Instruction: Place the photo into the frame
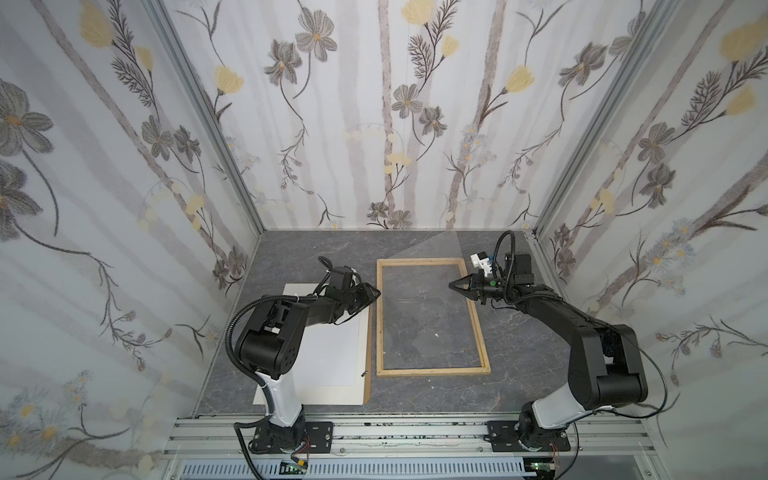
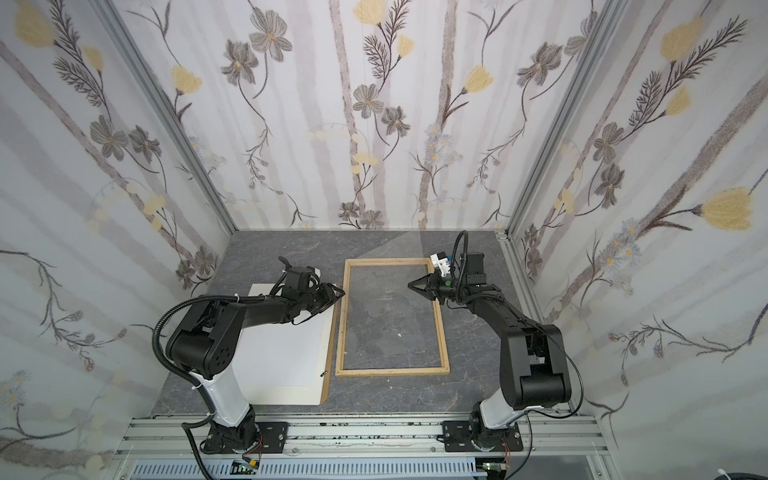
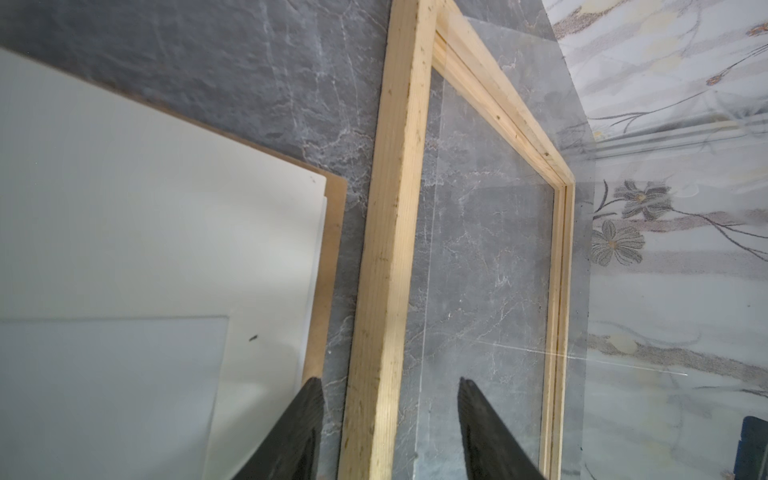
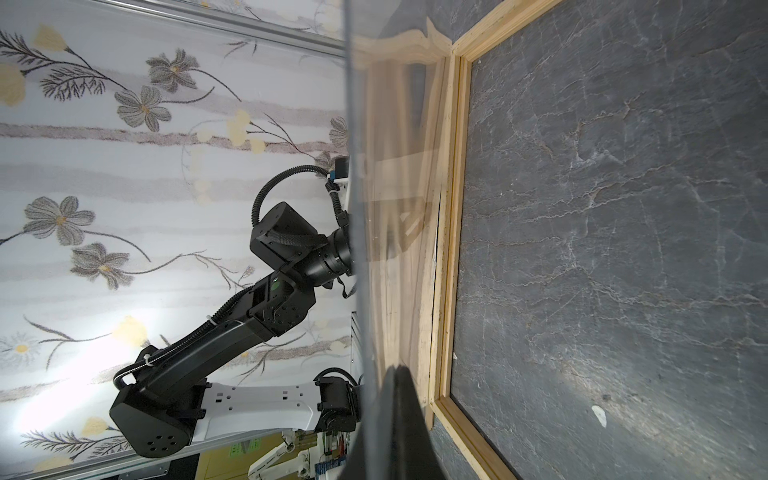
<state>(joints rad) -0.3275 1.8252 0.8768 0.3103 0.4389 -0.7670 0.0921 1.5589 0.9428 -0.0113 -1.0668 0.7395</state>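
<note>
A large rectangular frame of thin light-wood strips (image 1: 432,371) lies flat near the middle of the grey marble-patterned tabletop (image 1: 523,374). Its long axis runs from the front edge toward the back edge. The photo, a plain white paper sheet (image 1: 328,353), lies just beside the frame toward the tabletop's left edge, with its long axis parallel to the frame's. It is seen within the border of a cream mat board (image 1: 316,397) on a brown fibreboard backing panel (image 1: 367,390). Whether it rests on the mat or shows through the mat's window cannot be told. Part of this stack is hidden under the left arm in both top views.

The left gripper (image 1: 376,294) is held with jaws parted and empty over the frame's left rail, beyond the stack's far right corner. The photo thus lies back toward that arm's base, to the left of the jaws. The right gripper (image 1: 451,286) is closed on a clear glazing pane (image 4: 395,124), which stands tilted above the frame's opening.

The left arm is judged the nearer one to the photo. The raised pane is judged the obstacle: the opening is barred until the pane is seated or cleared.
</note>
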